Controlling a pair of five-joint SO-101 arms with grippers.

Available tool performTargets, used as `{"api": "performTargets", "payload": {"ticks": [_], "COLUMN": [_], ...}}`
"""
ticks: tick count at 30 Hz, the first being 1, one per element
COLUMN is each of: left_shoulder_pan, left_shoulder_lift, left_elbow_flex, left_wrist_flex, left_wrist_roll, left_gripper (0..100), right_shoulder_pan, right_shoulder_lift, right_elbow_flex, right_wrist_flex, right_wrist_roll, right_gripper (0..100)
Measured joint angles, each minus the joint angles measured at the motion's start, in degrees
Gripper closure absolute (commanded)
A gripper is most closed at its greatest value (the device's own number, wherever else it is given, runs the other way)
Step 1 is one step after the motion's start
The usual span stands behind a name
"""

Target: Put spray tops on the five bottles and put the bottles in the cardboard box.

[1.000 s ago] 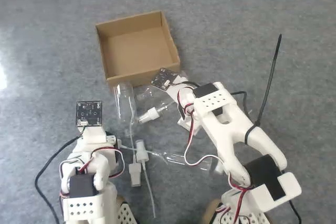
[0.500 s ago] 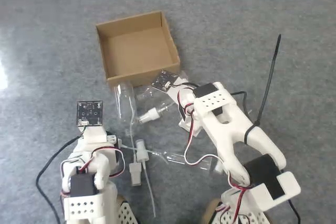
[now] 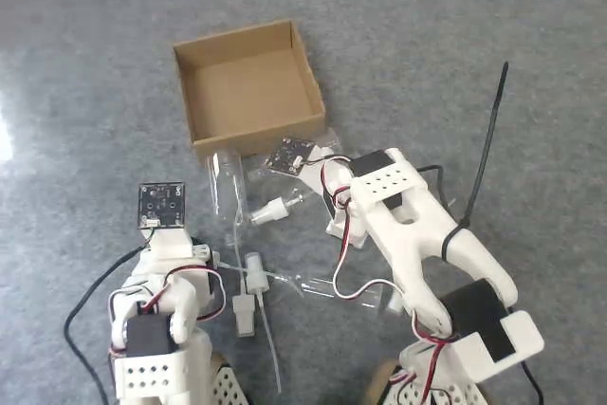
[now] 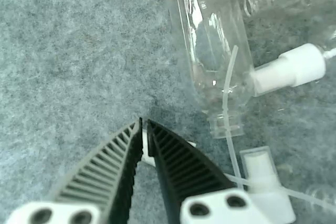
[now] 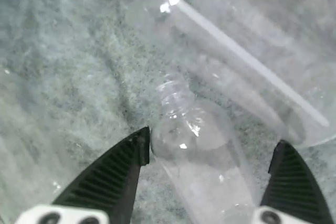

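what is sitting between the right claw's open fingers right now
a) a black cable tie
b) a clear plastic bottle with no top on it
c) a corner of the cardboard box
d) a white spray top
b: the right wrist view shows the right claw open around a clear plastic bottle that lies on the grey surface with its threaded neck bare.

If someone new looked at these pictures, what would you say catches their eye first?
Probably the clutter of clear bottles and white spray tops lying on the grey carpet beside the cardboard box, on its side nearest the robot. Next, the right gripper stands out, open and straddling a capless bottle that lies on the carpet.
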Motion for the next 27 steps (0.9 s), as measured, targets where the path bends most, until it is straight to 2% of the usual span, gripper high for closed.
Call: {"api": "performTargets", "payload": {"ticks": [9, 19, 27], "left_shoulder_pan": [0.0, 0.0, 0.0], "left_shoulder_lift": [0.0, 0.0, 0.0], "left_elbow_flex": [0.0, 0.0, 0.0], "left_wrist_flex": [0.0, 0.0, 0.0], "left_wrist_roll": [0.0, 0.0, 0.0], "left_gripper": [99, 99, 99], "right_shoulder_pan": [1.8, 2.5, 2.5], "right_shoulder_lift": [0.0, 0.5, 5.2], "right_elbow_flex": [0.0, 0.0, 0.0], "right_wrist_flex": [2.3, 1.0, -0.8], "right_wrist_roll": [7.6, 8.3, 8.3], "right_gripper": [68.1, 68.9, 89.3]}}
